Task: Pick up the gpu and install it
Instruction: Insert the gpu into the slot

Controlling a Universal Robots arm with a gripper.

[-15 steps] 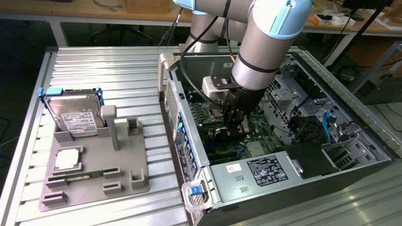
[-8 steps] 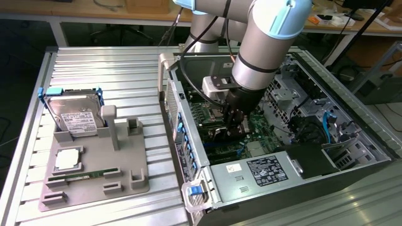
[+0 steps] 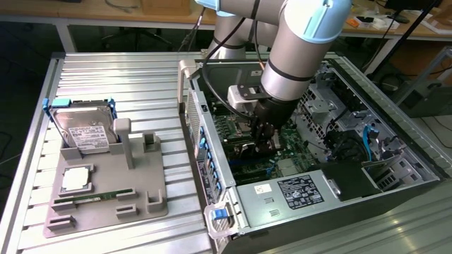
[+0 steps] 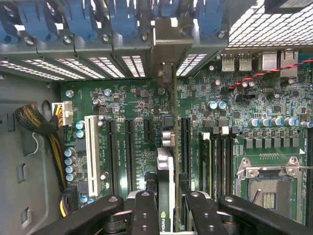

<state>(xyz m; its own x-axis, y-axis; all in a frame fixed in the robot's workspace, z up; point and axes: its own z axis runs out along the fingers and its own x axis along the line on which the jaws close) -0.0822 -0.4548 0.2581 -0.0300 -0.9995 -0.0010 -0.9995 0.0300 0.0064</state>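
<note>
Right, my gripper (image 4: 166, 215) is pinching the gpu (image 4: 166, 171) edge-on inside the case (image 3: 395, 174), bracket toward the rear slot covers, so this looks like the install step, needing the card lined square over a motherboard (image 4: 137, 103) slot.

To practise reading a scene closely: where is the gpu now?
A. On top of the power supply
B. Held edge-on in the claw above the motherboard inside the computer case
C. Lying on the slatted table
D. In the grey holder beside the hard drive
B: the wrist view has the claw gripping the gpu edge-on over the motherboard slots.
</note>
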